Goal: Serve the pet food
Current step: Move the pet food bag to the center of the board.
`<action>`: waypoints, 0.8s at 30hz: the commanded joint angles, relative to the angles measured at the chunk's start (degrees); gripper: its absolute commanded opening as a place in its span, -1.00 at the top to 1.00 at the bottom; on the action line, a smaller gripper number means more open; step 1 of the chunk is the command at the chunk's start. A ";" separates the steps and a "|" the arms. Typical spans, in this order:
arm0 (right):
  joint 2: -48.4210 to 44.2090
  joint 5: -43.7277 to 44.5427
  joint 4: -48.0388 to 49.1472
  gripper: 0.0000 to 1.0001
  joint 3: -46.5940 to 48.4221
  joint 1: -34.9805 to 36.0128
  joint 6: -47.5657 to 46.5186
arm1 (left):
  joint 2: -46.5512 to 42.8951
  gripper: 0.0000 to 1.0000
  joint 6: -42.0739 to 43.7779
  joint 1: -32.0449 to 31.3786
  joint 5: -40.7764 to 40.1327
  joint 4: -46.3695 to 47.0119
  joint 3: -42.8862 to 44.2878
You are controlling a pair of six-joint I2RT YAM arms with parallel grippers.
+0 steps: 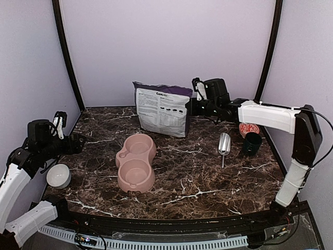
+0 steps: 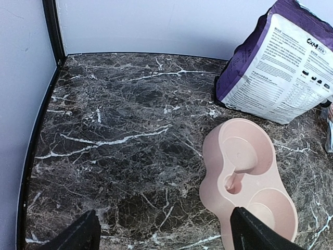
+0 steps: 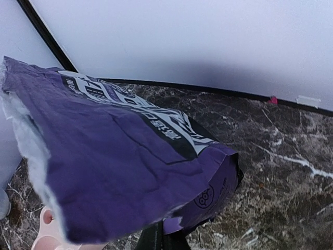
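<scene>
The purple-and-white bag [image 1: 162, 109] stands at the back of the table and fills the right wrist view [image 3: 114, 156]. My right gripper [image 1: 190, 107] is at its right edge; its dark fingers [image 3: 156, 240] are pressed together on the bag's upper corner. No kibble shows; it is hidden in the bag. The pink double bowl [image 1: 136, 162] lies in front of the bag, both wells empty. My left gripper [image 1: 74, 142] hovers open and empty over the table at the left, with the bowl [image 2: 250, 177] to its right and its own fingertips spread wide [image 2: 166, 239].
A metal scoop [image 1: 224, 145] lies right of the pink bowl. A dark green cup [image 1: 252, 144] and a red patterned dish [image 1: 248, 128] stand at the right edge. A white bowl [image 1: 59, 175] sits at the near left under the left arm.
</scene>
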 commanded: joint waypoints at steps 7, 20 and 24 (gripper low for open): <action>-9.20 5.06 -9.12 1.00 -2.24 4.95 9.88 | -0.89 -0.78 0.02 -0.38 -0.35 0.89 -0.63; -16.17 8.82 -20.63 1.00 -1.93 11.05 17.91 | -1.53 -0.78 0.12 -0.35 -0.29 0.93 -0.63; -17.56 8.40 -21.33 1.00 -1.52 13.57 19.18 | -1.42 -0.78 0.12 -0.31 -0.34 0.96 -0.63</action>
